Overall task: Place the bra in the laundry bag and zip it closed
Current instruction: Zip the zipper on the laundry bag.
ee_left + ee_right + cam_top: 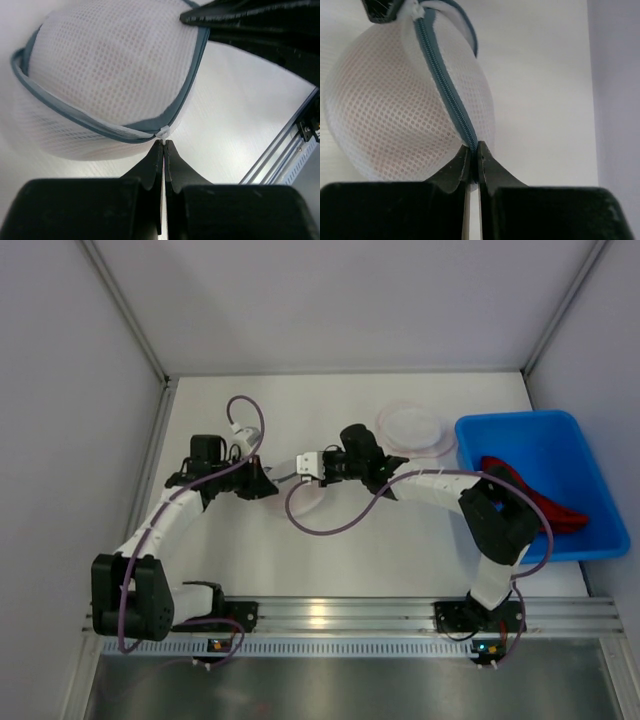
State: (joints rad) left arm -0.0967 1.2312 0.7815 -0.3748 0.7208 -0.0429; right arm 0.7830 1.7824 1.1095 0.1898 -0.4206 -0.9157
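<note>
Laundry bag (100,75) is pinched in both shut jaws, left on white tab (163,133), right on zipper (445,97).

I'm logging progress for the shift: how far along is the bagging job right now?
Nearly done, it seems: what looks like the bra shows pinkish through the mesh of the bag. In hand: the left fingers pinch a white tab on the seam, and the right fingers pinch the zipper, whose visible stretch looks closed. Left: confirming the zip is shut all round, which I cannot tell, then letting go.
</note>
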